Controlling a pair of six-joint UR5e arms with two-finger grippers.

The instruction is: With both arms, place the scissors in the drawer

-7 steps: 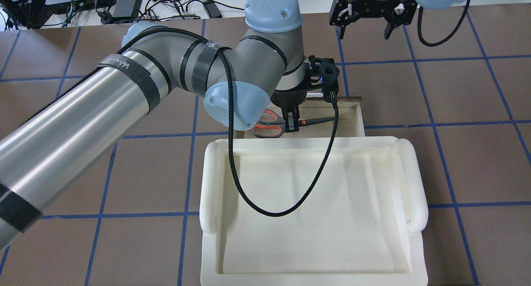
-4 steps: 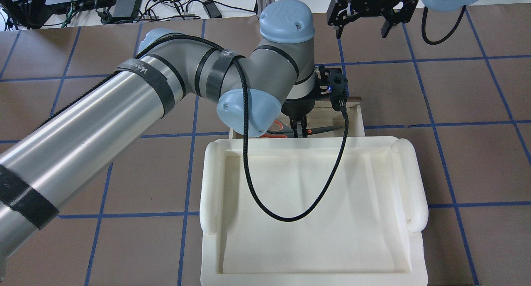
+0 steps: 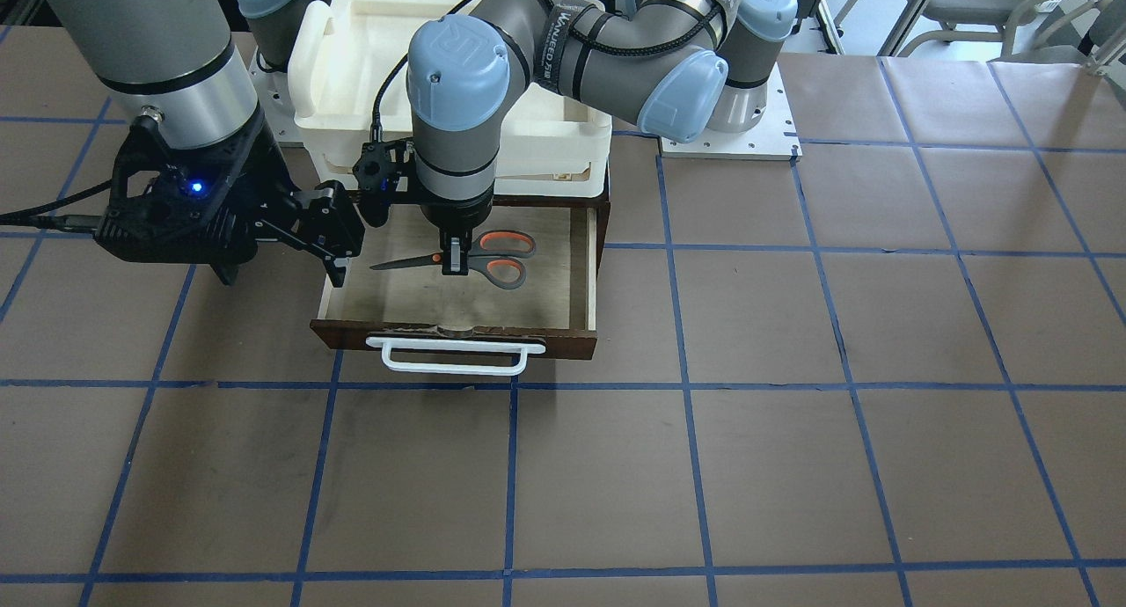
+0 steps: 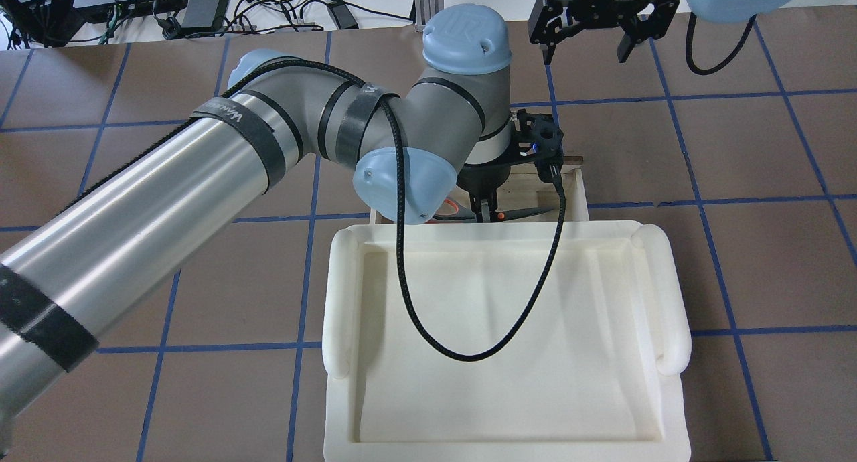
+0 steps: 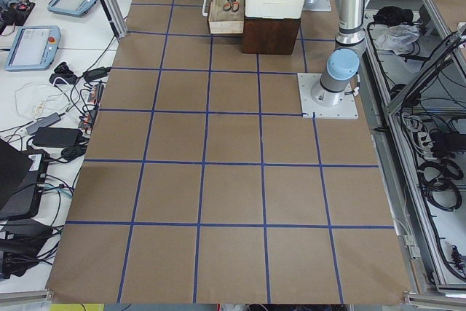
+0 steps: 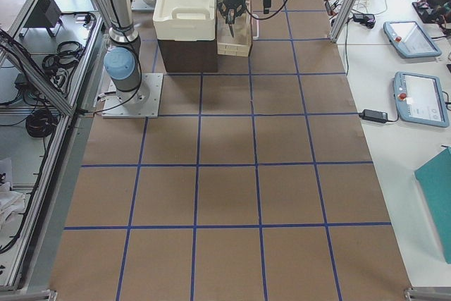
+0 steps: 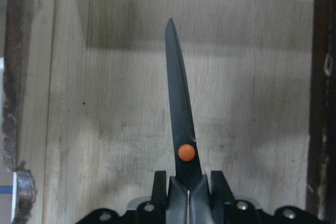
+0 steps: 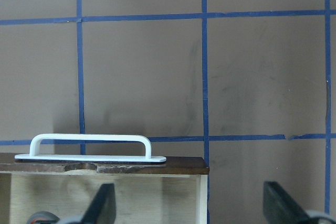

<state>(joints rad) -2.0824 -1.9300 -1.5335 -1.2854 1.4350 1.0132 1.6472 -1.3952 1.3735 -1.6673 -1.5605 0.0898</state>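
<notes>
Scissors [image 7: 180, 103] sit level inside the open drawer [image 3: 591, 273], blades parallel to its front, with room to all 4 walls. Your left gripper [image 3: 455, 262] points straight down, clamped on them beside the pivot. Your right gripper [image 4: 589, 47] hangs spread wide near the drawer's front corner.

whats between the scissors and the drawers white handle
Between the scissors and the white handle lies only the bare plywood floor of the drawer and its dark front panel, as the front-facing view shows.
</notes>
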